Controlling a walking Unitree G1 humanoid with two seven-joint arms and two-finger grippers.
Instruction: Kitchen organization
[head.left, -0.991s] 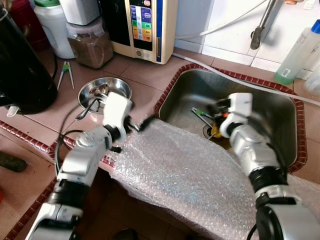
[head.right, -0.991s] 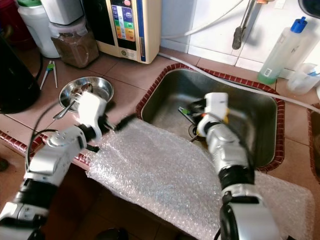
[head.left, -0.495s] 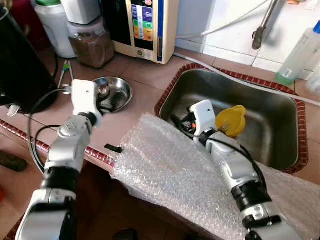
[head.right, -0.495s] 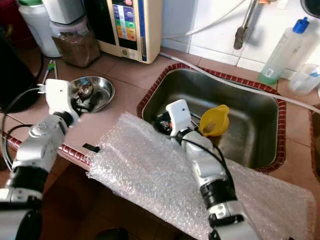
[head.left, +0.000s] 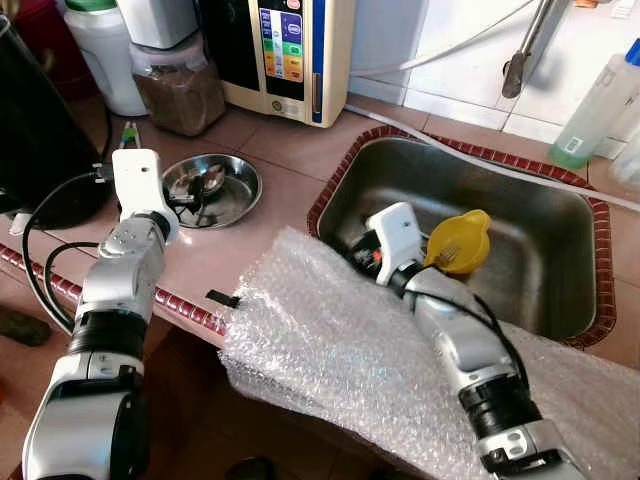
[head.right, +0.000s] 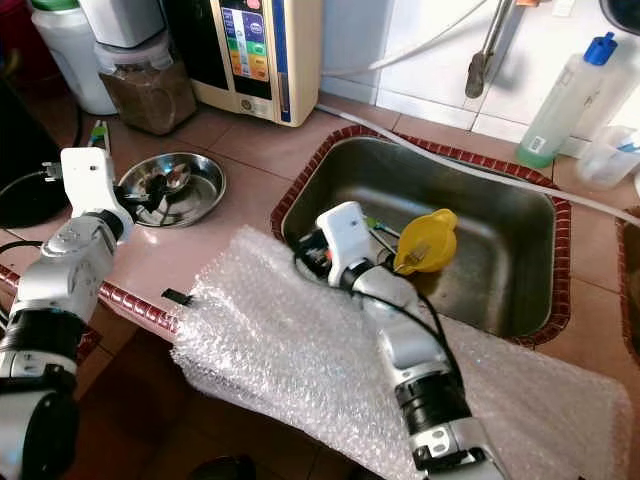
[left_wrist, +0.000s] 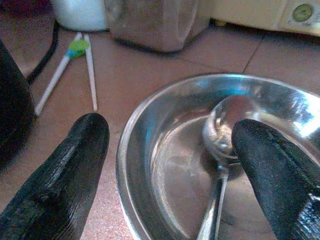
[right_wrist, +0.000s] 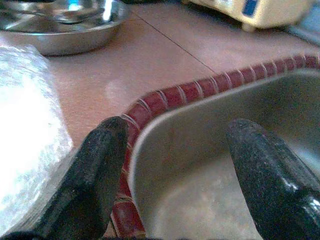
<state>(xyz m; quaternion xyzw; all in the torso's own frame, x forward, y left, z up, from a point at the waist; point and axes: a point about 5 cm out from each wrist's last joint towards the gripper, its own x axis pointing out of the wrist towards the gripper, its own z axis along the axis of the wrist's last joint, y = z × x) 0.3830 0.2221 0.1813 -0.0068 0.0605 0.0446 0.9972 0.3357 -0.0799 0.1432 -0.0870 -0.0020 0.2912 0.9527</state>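
**Both end effectors released, bowl and sink edge**

Head views: left end effector (head.left: 178, 205) sits at the near rim of the steel bowl (head.left: 225, 195) on the tiled tabletop (head.left: 290, 150), left of the sink (head.left: 520, 215). Right end effector (head.left: 357, 250) is at the sink's near-left corner, beside the bubble wrap (head.left: 340, 345) draped over the tabletop edge. Yellow funnel-like piece (head.left: 458, 241) lies in the sink, just behind the right wrist.

Left wrist view: fingers (left_wrist: 65, 175) spread wide, straddling the bowl's rim; nothing held. A spoon (left_wrist: 222, 135) rests inside the bowl. Chopsticks (left_wrist: 75, 70) lie beyond.

Right wrist view: fingers (right_wrist: 95, 170) apart, empty, over the red-tiled sink rim (right_wrist: 170, 97).
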